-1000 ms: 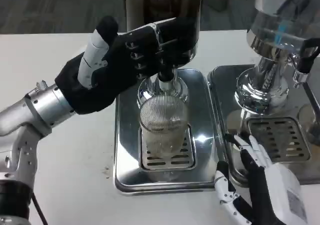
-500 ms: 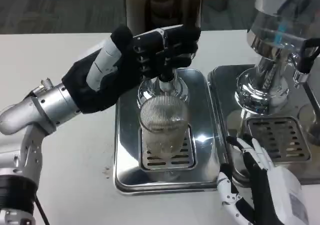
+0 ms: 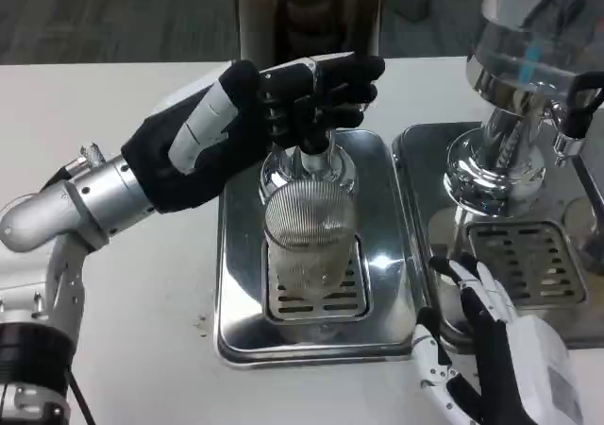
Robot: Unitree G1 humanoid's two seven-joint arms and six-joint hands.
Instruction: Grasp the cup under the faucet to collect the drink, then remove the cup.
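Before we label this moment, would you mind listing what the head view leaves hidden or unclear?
- Faucet lever: covered by the left hand, so the grip on it cannot be judged.
- Drink level in the ribbed cup: the ribbing and glare off the steel tray obscure it.
- Dispenser tank: its top is cut off by the upper edge.
- Right hand: its lower part is cut off by the bottom edge.

One ribbed clear cup [image 3: 310, 236] stands on one of two steel drip trays [image 3: 236, 283]; the second tray [image 3: 429, 175] lies just right of the cup. Two drink dispensers [image 3: 307, 28] rise behind it, the other [image 3: 528, 57] to the cup's right. Two robot hands [image 3: 274, 113] [image 3: 491, 349] show.
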